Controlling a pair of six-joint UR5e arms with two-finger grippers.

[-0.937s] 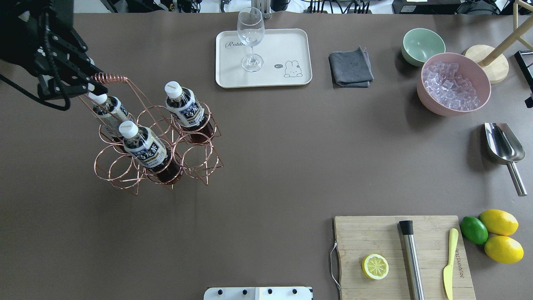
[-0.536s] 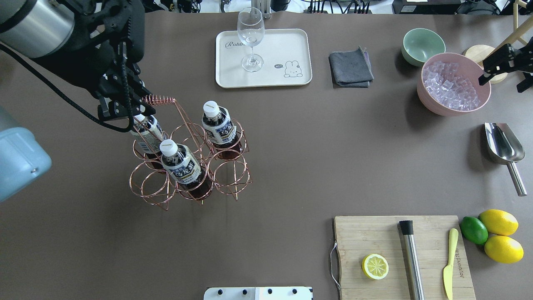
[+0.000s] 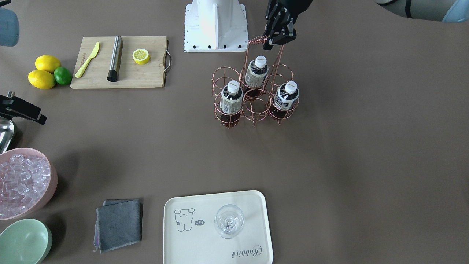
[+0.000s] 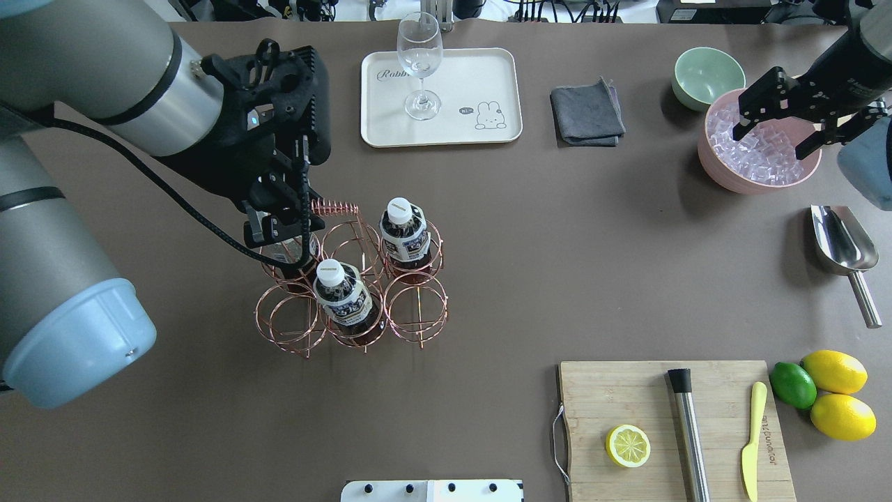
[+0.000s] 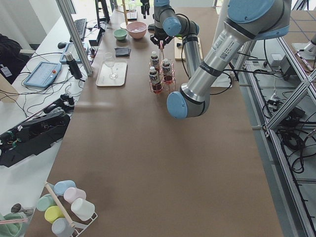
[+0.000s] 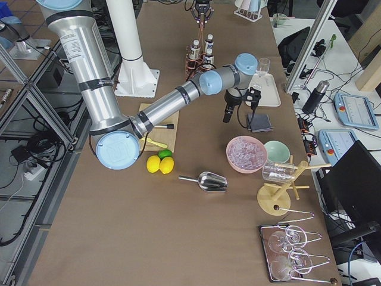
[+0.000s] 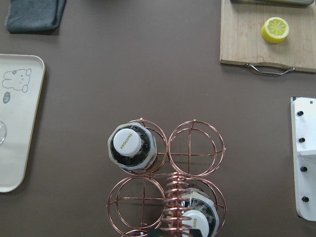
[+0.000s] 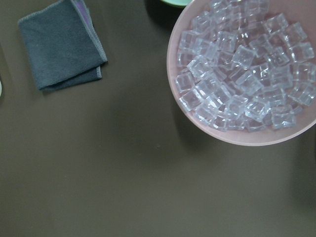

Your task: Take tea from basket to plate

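Basket [image 4: 352,300] has shifted rightward toward frame centre, left hand [image 4: 289,224] clenched on its coiled handle [image 4: 334,207], presumably bringing tea [image 4: 403,230] nearer the plate [image 4: 488,70]; right hand [image 4: 779,125] open, moving over the ice bowl.

This is a robotics lab. The brown-covered desk [image 5: 148,163] stands inside an aluminium-profile frame [image 5: 74,34]. Two grey-and-blue UR5e arms [image 5: 217,44] rise beside a white pedestal [image 3: 214,25], which is bolted down just to the right of the left claw [image 3: 274,41]. Well beyond that claw, past the desk's far edge, a side bench holds a tablet-style teach pendant [image 6: 355,110] and loose cables [image 5: 29,96]. More black cabling [image 5: 296,140] trails over the floor behind the claw.
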